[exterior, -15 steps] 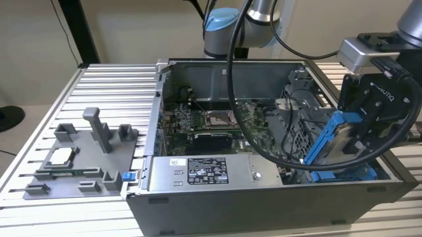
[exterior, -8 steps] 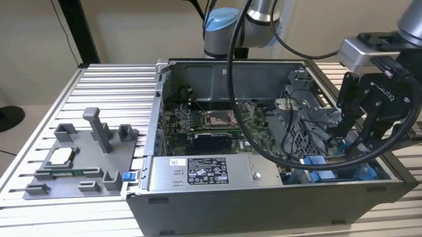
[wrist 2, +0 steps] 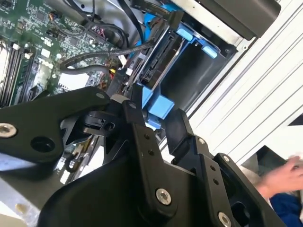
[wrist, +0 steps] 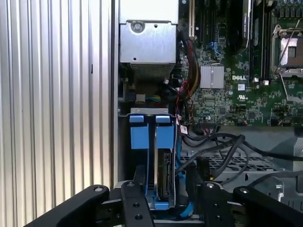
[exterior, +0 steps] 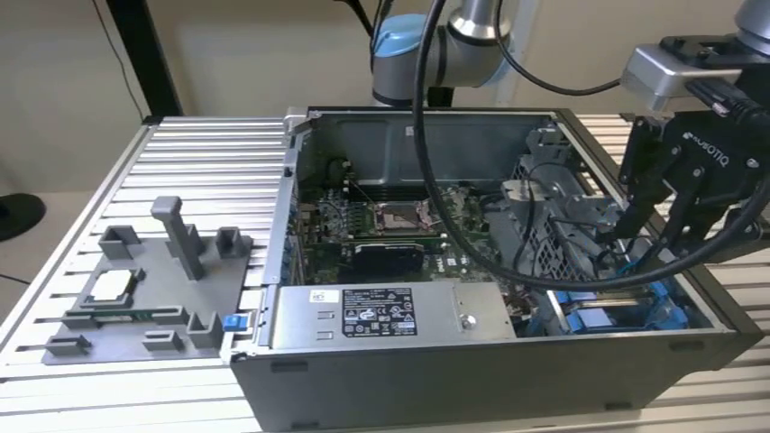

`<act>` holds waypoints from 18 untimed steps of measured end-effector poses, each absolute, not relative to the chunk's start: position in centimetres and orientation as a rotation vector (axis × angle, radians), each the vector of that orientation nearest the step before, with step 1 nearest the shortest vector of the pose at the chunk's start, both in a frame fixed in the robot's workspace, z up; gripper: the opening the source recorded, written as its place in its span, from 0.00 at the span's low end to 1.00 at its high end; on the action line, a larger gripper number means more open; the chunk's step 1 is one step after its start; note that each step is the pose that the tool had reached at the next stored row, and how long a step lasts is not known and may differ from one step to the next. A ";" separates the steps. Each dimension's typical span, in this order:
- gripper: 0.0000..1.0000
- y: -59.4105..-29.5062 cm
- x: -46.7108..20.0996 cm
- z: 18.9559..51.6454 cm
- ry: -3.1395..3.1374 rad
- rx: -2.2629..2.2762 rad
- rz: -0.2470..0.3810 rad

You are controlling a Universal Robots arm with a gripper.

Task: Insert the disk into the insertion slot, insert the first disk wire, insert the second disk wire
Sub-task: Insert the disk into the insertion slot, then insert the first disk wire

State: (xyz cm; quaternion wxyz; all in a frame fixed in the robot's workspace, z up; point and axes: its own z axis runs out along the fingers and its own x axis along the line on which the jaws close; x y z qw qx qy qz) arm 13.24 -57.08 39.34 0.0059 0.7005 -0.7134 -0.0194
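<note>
The disk (wrist: 166, 176) stands edge-on in its blue carrier inside the insertion slot (wrist: 141, 135), whose blue rails (exterior: 601, 311) sit in the grey perforated cage (exterior: 556, 225) at the case's near corner on the exterior view's right. My gripper (wrist: 166, 191) reaches down over the disk's near end. Its black fingers (wrist: 138, 189) are apart above the carrier, so it is open. In the second wrist view the gripper (wrist 2: 158, 113) is above a blue carrier block (wrist 2: 160, 106). Loose black cables (wrist: 213, 146) lie over the cage; I cannot tell which are the disk wires.
The open computer case (exterior: 481, 379) lies on a ribbed aluminium table (wrist: 52, 94). Inside are the motherboard (exterior: 385, 225) and a boxy power supply (exterior: 361, 316). A grey fixture (exterior: 144, 289) with small parts sits at the exterior view's left. A person's hand (wrist 2: 284, 177) is beside the table.
</note>
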 end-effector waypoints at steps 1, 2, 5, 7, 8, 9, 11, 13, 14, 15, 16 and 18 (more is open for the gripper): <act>1.00 -56.8 13.2 39.3 -2.233 2.192 -0.061; 1.00 -56.6 13.1 39.3 -2.233 2.192 -0.060; 1.00 -55.9 12.7 39.3 -2.234 2.193 -0.059; 1.00 -55.5 12.4 39.2 -2.239 2.198 -0.048; 1.00 -55.4 12.3 39.1 -2.241 2.201 -0.043; 1.00 -55.1 12.2 39.0 -2.243 2.204 -0.038; 1.00 -54.6 12.2 38.8 -2.243 2.212 -0.029; 0.00 -54.3 12.2 38.7 -2.246 2.219 -0.022; 0.00 -54.3 12.2 38.7 -2.247 2.220 -0.020; 0.00 -54.3 12.2 38.6 -2.249 2.222 -0.017; 0.00 -54.3 12.2 38.6 -2.252 2.226 -0.011; 0.00 -54.3 12.1 38.5 -2.260 2.233 0.000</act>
